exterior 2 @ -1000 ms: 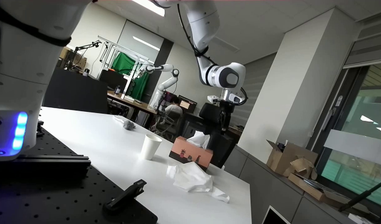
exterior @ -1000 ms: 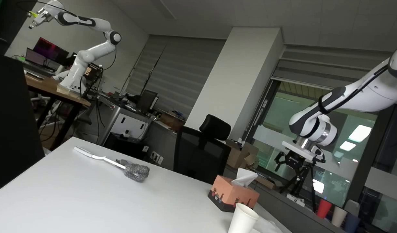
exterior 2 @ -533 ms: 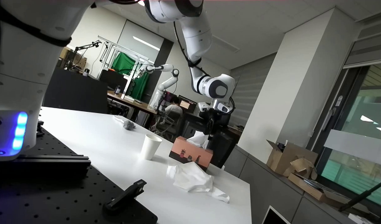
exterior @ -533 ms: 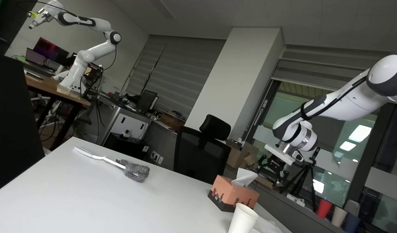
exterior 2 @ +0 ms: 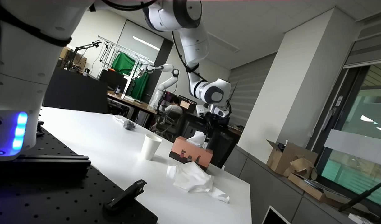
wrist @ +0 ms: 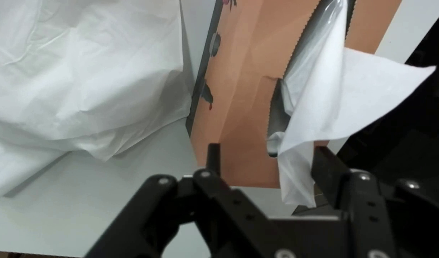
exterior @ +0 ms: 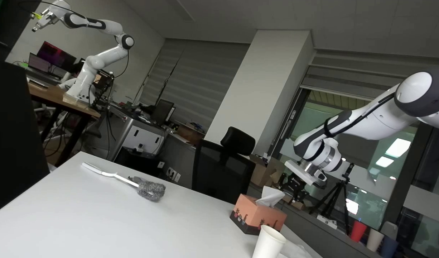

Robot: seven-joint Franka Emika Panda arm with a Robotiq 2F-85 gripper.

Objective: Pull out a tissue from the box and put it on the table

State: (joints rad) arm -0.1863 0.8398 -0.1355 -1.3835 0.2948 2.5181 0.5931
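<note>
The black two-fingered gripper [wrist: 268, 157] sits lower and nearer the orange rectangular cardboard box [wrist: 241, 118] than earlier, jaws spread (per wrist view); the white paper tissue [wrist: 327, 100] protrudes from the box top.

In an exterior view, a tissue [exterior: 270, 197] pokes from the tissue box [exterior: 258, 214]; a long-handled scrubber [exterior: 148, 189] shares the bench [exterior: 112, 222].

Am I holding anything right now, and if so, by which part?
Nothing is held: the black two-finger gripper stands open. A white paper tissue pokes out of the orange cardboard box, one end between the jaws in the wrist view; contact unclear.
</note>
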